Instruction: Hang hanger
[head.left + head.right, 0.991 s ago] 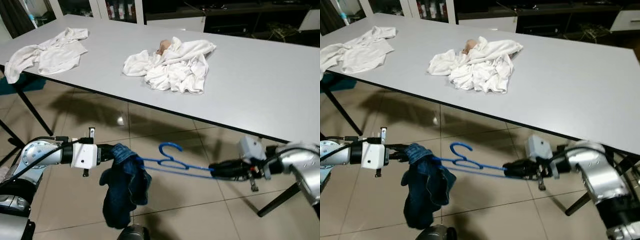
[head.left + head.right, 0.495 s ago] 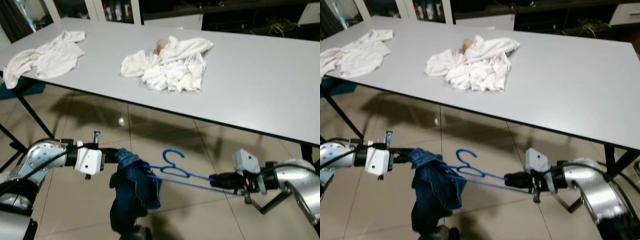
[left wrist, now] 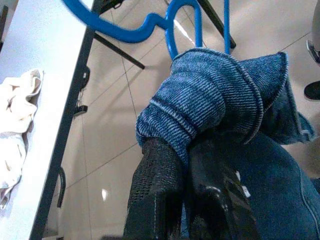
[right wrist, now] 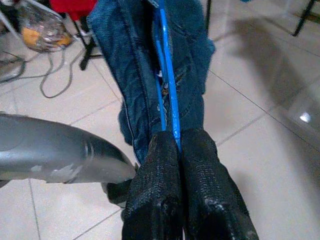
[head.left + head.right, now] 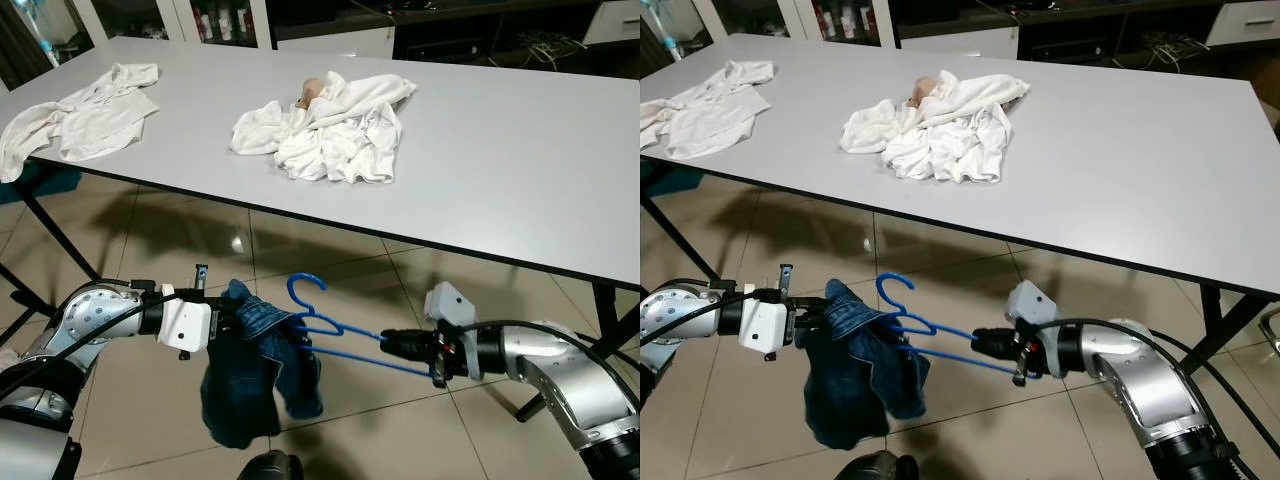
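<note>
A blue plastic hanger [image 5: 330,325] is held level over the tiled floor, in front of the white table [image 5: 520,170]. My right gripper [image 5: 392,343] is shut on the hanger's right end; its fingers [image 4: 170,190] pinch the blue bar [image 4: 167,100]. A dark blue denim garment [image 5: 250,375] hangs from the hanger's left end. My left gripper [image 5: 232,322] is shut on the garment's top fold [image 3: 210,105], with the hook [image 3: 182,30] just beyond it.
On the table lie a crumpled white cloth pile [image 5: 325,125] and a flat white garment [image 5: 85,110] at the far left. Black table legs [image 5: 60,235] stand at both sides. Cables lie on the floor [image 4: 45,75].
The camera has shifted. My two grippers have come closer together, and more of the denim garment now sits over the hanger's left end. Both keep their hold.
</note>
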`<state>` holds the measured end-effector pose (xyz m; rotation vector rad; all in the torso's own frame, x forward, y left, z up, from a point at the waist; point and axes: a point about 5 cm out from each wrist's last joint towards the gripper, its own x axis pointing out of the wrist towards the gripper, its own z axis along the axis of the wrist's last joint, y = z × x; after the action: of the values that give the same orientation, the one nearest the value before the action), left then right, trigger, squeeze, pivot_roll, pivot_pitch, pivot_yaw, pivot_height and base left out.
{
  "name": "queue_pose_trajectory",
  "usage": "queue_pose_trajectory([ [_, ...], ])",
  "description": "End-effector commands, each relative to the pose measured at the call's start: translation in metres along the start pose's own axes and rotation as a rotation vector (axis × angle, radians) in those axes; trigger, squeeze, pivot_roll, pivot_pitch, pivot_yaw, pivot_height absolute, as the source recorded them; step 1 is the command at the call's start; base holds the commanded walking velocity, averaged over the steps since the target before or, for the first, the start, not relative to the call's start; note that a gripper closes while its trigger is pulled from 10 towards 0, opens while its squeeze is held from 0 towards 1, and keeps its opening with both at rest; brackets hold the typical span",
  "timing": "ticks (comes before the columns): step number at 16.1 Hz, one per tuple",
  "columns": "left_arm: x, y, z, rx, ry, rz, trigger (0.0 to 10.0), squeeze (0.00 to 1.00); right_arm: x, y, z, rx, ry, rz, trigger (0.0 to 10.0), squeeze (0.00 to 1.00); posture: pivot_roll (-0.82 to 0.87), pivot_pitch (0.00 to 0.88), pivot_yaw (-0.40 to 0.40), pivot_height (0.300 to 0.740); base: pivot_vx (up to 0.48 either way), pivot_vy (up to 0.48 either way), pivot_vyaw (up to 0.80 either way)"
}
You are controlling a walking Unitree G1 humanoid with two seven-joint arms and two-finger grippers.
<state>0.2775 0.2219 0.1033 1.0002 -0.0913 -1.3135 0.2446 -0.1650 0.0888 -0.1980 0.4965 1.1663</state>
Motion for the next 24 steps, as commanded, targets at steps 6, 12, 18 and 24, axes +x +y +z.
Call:
queue_pose_trajectory([
  [6,0.002,0.01,0.0,-0.049,-0.02,0.127,0.0,0.0,0.023,0.011,0.018,0.105,-0.135,-0.072,0.0,0.0,-0.03,0.029,0.122,0.74,0.0,0.0,0.0],
  [12,0.011,0.03,0.006,-0.134,-0.096,0.412,0.0,0.0,0.028,0.026,0.026,0.19,-0.434,-0.017,0.0,0.0,-0.02,0.024,0.125,0.74,0.0,0.0,0.0],
  [18,-0.015,0.055,0.005,-0.075,-0.024,0.581,0.0,0.0,0.02,0.022,0.031,0.097,-0.495,-0.017,0.0,0.0,-0.01,0.011,0.115,0.74,0.0,0.0,0.0],
  [24,-0.031,0.094,0.019,0.025,-0.028,0.713,0.0,0.0,0.026,0.022,0.039,0.005,-0.546,-0.018,0.0,0.0,-0.01,0.002,0.114,0.74,0.0,0.0,0.0],
])
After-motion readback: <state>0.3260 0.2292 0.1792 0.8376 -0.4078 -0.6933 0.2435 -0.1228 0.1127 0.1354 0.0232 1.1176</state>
